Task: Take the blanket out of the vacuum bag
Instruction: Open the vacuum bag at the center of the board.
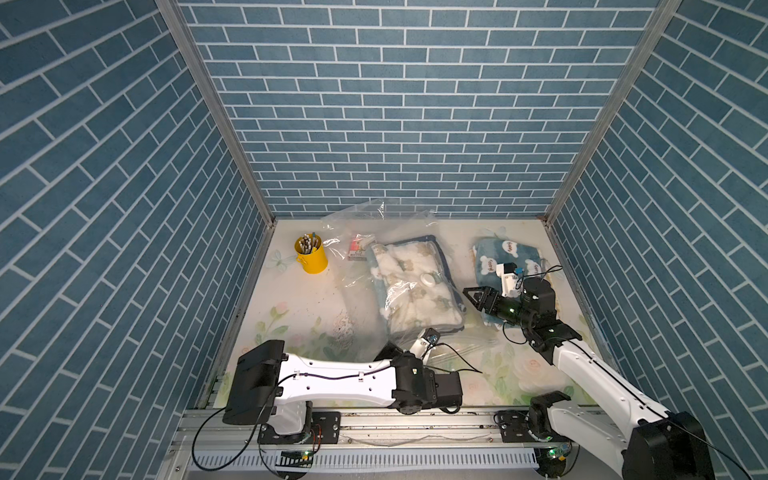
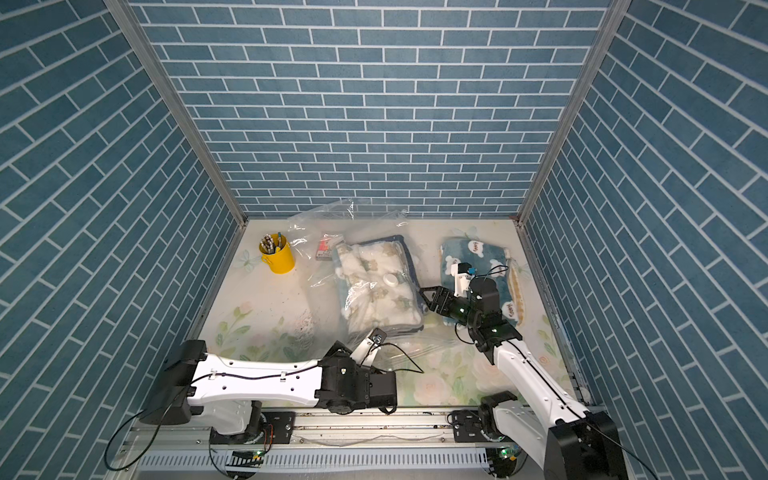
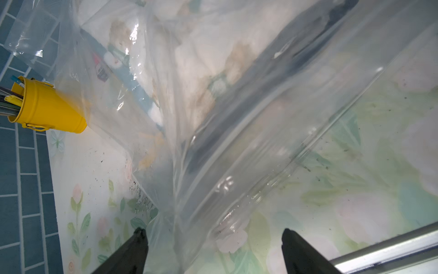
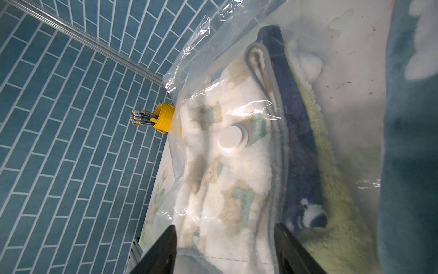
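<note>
Booth with blue brick-pattern walls [image 1: 415, 104], floral table [image 1: 286, 303]. Yellow pen cup [image 1: 311, 255] at back of table. Vacuum bag [image 1: 374, 216] lies just beside cup, folded white blanket [image 1: 411, 291] inside it, round white valve [image 1: 427, 281] on top. Second, blue blanket [image 1: 507, 257] out on table, beyond bag from cup. Left claw [image 3: 213, 232] wide open at front bag edge; loose plastic between fingers, not pinched. Right claw [image 4: 225, 226] open, grips nothing, at bag side away from cup, near valve.
</note>
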